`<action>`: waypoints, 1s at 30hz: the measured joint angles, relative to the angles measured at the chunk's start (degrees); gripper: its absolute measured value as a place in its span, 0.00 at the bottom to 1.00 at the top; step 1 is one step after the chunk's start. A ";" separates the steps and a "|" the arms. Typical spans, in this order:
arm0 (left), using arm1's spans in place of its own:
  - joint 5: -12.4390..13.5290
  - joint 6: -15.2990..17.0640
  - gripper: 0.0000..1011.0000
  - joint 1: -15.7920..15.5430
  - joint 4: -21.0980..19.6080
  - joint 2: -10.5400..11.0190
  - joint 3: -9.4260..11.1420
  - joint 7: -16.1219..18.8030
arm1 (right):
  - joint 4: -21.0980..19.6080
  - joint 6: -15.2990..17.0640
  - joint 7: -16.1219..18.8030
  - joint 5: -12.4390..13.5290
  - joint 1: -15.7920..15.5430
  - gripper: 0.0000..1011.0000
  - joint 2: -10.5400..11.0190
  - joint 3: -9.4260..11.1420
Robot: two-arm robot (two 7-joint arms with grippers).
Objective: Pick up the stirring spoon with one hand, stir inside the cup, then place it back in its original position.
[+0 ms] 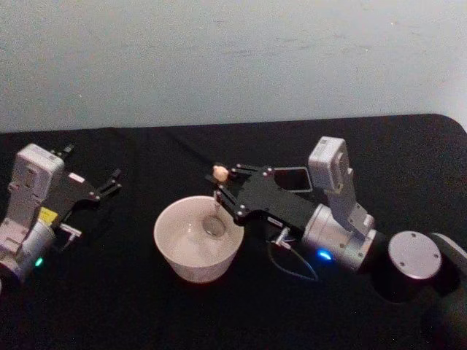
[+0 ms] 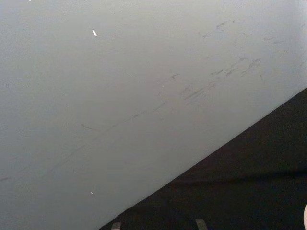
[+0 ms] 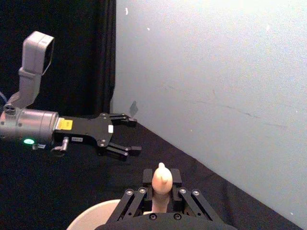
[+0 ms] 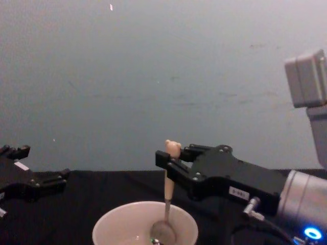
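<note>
One stirring spoon (image 4: 166, 196), one cup (image 1: 193, 266) (cream-white), one dark square holder (image 1: 291, 170)

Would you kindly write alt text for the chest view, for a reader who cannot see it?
The right tool grips the spoon upright by its handle, bowl down inside the cup. The left tool is open at the left, over the black table, with a grey wall behind.

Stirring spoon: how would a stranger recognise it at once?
On the black table stands a wide cream-white round cup. The right gripper holds a slim spoon nearly upright in it, metal bowl down. Only it has a beige bear-head handle.
</note>
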 joint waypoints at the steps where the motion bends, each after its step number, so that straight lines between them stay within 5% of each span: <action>1: 0.00 0.00 0.99 0.00 0.00 0.00 0.00 0.00 | -0.28 0.01 0.16 0.07 -0.16 0.21 0.25 0.06; 17: 0.00 0.00 0.99 0.00 0.00 0.00 0.00 0.00 | -5.81 0.80 4.04 2.27 -3.37 0.21 4.11 -1.13; 25: 0.00 0.00 0.99 0.00 0.00 0.00 0.00 0.00 | -6.15 1.06 4.57 2.63 -2.98 0.21 3.36 -2.80; 30: 0.00 0.00 0.99 0.00 0.00 0.00 0.00 0.00 | -3.59 0.98 2.78 1.88 -1.18 0.21 0.95 -3.50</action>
